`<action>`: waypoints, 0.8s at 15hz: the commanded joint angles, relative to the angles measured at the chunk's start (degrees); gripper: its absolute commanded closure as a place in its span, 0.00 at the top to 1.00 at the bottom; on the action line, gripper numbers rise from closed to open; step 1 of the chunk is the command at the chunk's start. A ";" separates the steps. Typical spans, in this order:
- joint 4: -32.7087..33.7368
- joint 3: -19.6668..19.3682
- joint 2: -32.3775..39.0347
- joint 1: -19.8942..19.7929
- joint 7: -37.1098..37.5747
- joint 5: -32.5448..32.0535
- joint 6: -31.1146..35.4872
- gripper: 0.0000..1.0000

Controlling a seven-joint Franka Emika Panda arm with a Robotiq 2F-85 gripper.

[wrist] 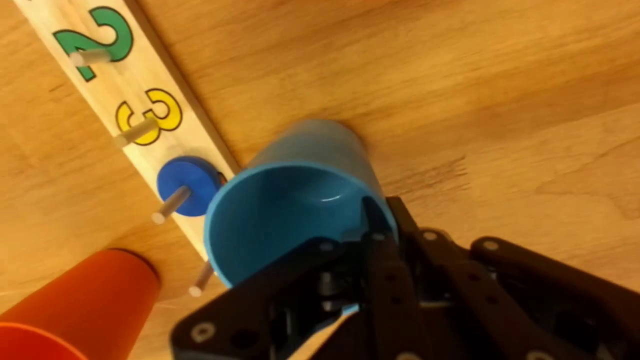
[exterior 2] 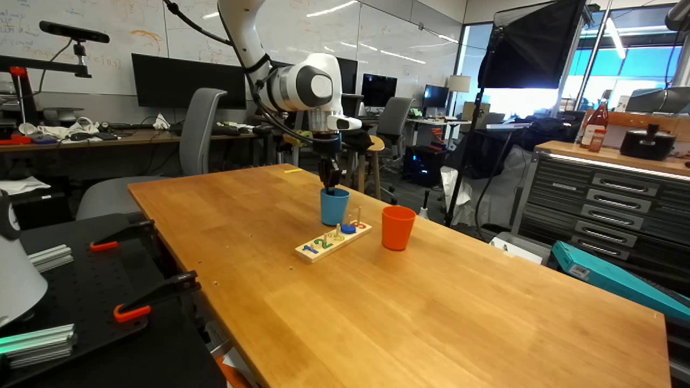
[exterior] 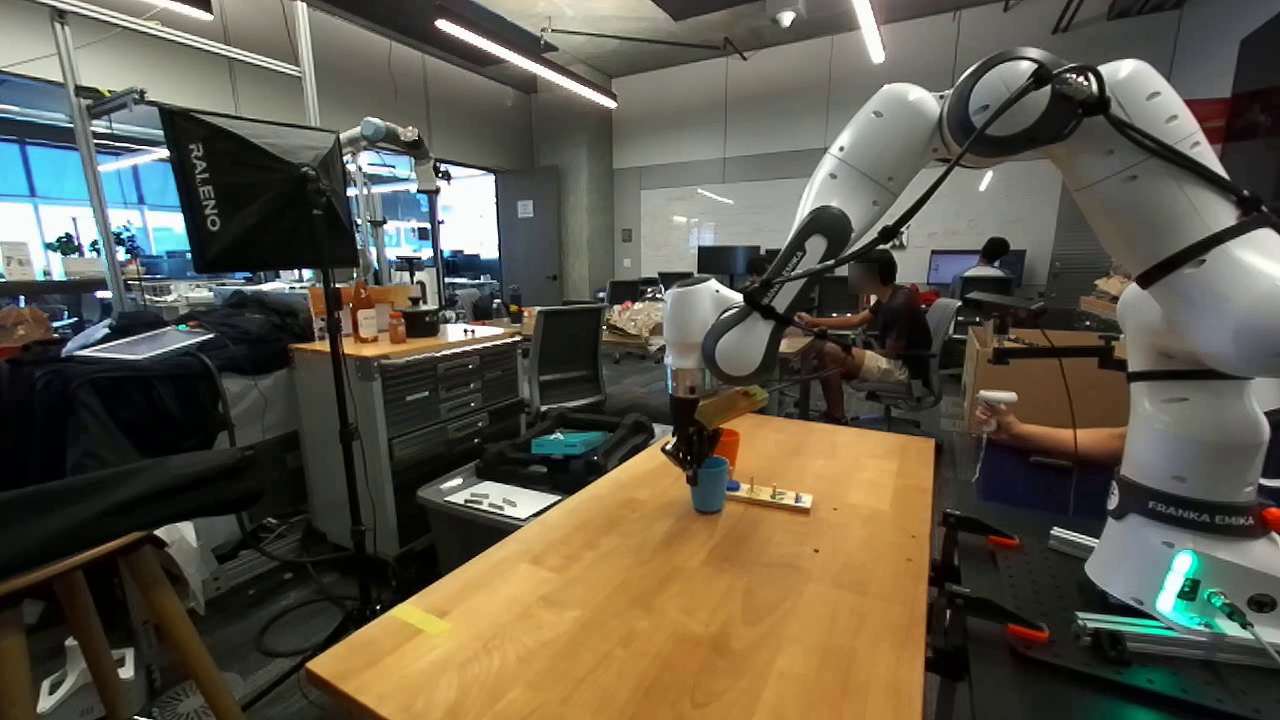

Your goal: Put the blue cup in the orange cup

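RALENO reads along the black softbox (exterior: 260, 190), FRANKA EMIKA on the arm's base (exterior: 1190, 522); the grained wooden pegboard (wrist: 122, 95) carries a green 2 and yellow 3. The blue cup (exterior 2: 334, 209), plain and smooth, stands upright beside it, its rim pinched by the gripper (wrist: 383, 207), the tapered orange cup (exterior 2: 398, 229) apart

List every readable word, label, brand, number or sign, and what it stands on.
"RALENO": softbox
"FRANKA EMIKA": robot base
"2": pegboard
"3": pegboard
"1", probably: pegboard's blue numeral
Too small or blurred: red numeral, arm lettering, whiteboard writing, door sign, bottle label, teal box label.
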 commanded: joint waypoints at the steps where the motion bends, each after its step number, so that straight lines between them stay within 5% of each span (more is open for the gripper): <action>1: 3.46 -1.20 0.03 -0.98 -0.35 2.04 -3.06 0.02; 12: 15.60 -5.45 -2.64 -2.21 4.01 -1.22 -11.51 0.02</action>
